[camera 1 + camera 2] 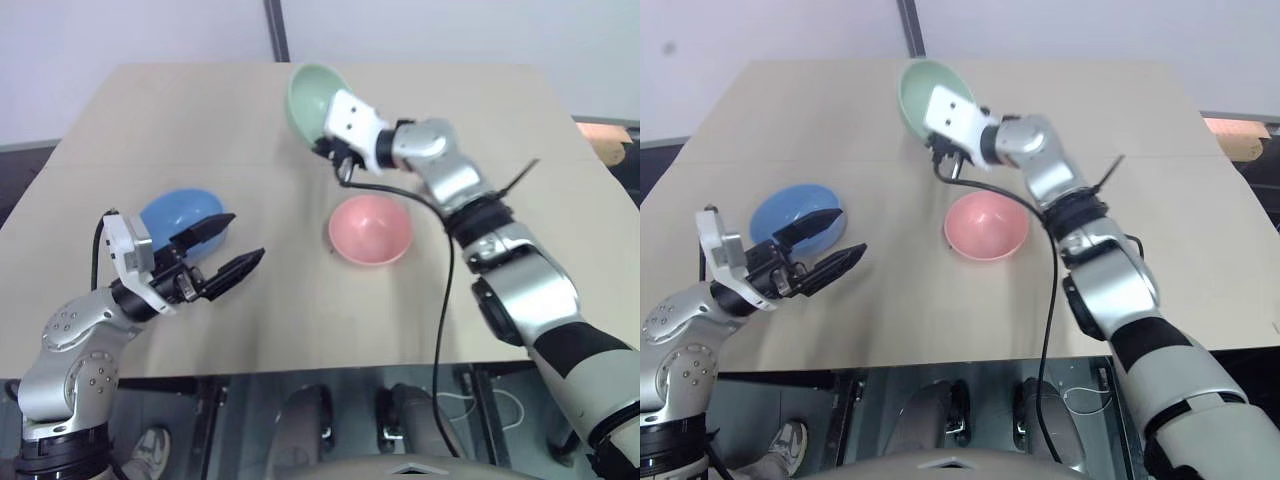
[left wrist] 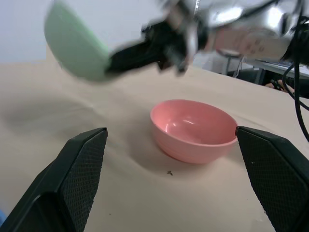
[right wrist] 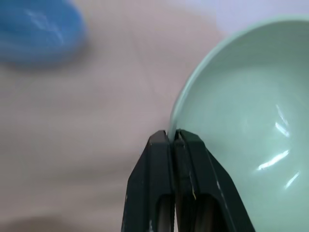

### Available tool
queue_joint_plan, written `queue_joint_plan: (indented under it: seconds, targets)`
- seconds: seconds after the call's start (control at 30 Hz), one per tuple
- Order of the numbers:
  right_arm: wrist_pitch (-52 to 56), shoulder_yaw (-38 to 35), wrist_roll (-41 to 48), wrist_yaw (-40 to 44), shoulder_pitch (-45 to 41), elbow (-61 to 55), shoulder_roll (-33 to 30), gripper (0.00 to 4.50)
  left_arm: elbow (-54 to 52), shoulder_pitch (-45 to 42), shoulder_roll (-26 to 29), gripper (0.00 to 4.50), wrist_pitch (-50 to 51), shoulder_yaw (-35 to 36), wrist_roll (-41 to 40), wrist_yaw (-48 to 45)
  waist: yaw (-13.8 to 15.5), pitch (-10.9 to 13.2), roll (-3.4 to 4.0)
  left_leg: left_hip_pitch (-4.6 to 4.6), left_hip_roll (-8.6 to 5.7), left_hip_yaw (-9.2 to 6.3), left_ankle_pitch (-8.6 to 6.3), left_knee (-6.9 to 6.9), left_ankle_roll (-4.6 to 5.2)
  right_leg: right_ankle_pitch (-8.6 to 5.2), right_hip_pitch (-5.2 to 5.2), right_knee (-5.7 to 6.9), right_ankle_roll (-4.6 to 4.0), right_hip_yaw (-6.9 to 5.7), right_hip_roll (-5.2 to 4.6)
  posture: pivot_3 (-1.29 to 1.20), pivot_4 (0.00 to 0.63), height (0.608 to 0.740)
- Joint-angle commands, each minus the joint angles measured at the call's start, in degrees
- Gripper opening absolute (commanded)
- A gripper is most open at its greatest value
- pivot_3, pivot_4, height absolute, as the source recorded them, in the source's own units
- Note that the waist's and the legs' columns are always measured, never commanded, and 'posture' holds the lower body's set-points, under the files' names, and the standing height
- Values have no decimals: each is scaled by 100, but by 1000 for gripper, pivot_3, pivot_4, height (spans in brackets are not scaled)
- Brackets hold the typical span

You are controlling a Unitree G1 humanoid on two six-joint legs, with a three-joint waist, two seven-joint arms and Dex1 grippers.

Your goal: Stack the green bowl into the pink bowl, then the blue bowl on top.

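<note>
My right gripper [image 3: 172,136] is shut on the rim of the green bowl [image 1: 312,98], which hangs tilted above the far middle of the table. The pink bowl [image 1: 370,229] stands upright on the table just below and nearer than it, with nothing inside. The blue bowl [image 1: 178,214] sits on the table at the left. My left gripper [image 1: 226,249] hovers open right beside the blue bowl, nothing between its fingers [image 2: 72,179]. In the left wrist view the pink bowl [image 2: 194,129] lies ahead, and the green bowl [image 2: 75,46] hangs above the table.
The beige table [image 1: 200,120] has its front edge just under my left arm. A black cable [image 1: 442,300] hangs from my right arm over the table's near side. An orange object [image 1: 607,135] lies past the right edge.
</note>
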Motion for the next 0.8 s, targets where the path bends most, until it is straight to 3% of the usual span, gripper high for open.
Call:
queue_joint_plan:
  seconds: [0.03, 0.17, 0.27, 0.4, 0.47, 0.53, 0.57, 0.6, 0.67, 0.8]
  targets:
    - [1661, -63, 728, 952, 1139, -3139, -976, 65, 22, -137, -8, 4500, -137, -41, -13, -83, 106, -3, -2, -1, -1, -14, 0, -8, 0, 0, 11, -23, 0, -13, -2, 0, 150, 740]
    - [3363, -130, 1015, 1027, 2184, -5187, -2062, 65, 221, -364, 3, 4500, -146, -168, 8, -190, 100, 3, 7, -6, -10, -19, 0, -32, 1, 1, 13, -51, 2, -22, -11, 0, 150, 740]
    - [3901, 80, 917, 697, 2535, -5497, -2266, 65, 390, -555, 14, 4500, -135, -286, 32, -301, 7, 3, 9, 2, -9, -16, 2, -39, -1, 0, 11, -48, 0, -22, -9, 0, 150, 740]
    - [3878, 380, 795, 530, 2621, -5447, -2341, 1642, 564, -794, 74, 4500, -85, -370, 41, -421, -31, 3, 8, 7, -8, -18, 11, -40, -13, -1, 12, -41, 2, -23, 1, 0, 150, 740]
    - [3940, 316, 887, 446, 2602, -5549, -2326, 2495, 627, -847, 105, 4500, -61, -354, 38, -464, -23, 4, 8, 5, -8, -18, 12, -37, -13, -1, 12, -42, 4, -24, 2, 0, 150, 740]
    - [3994, 151, 1032, 365, 2683, -5776, -2339, 3681, 687, -868, 153, 4500, -62, -361, 73, -521, -15, 3, 6, 2, -8, -17, 12, -36, -12, 0, 12, -47, 5, -24, 3, 0, 150, 740]
    - [4012, 51, 1081, 281, 2742, -5881, -2323, 3799, 704, -886, 155, 4500, -56, -366, 89, -503, -5, 3, 6, 0, -9, -17, 11, -36, -12, 0, 12, -49, 6, -24, 3, 0, 150, 740]
    - [4038, -29, 1156, 229, 2792, -5972, -2315, 4370, 709, -903, 149, 4500, -36, -368, 105, -460, 5, 3, 5, -2, -9, -17, 11, -37, -11, -1, 11, -51, 6, -24, 3, 0, 150, 740]
    - [4086, -253, 1356, 74, 2903, -6137, -2217, 4446, 682, -918, 148, 4500, 17, -383, 188, -313, 20, 3, 5, -3, -9, -17, 10, -37, -11, -1, 12, -53, 6, -24, 4, 0, 150, 740]
    - [4700, -1284, 2486, -32, 3237, -6838, -1902, 4446, 319, -624, 380, 4500, 27, -500, 1431, 866, 63, 2, 2, -2, -9, -18, 10, -38, -11, -1, 12, -52, 7, -23, 6, 0, 150, 740]
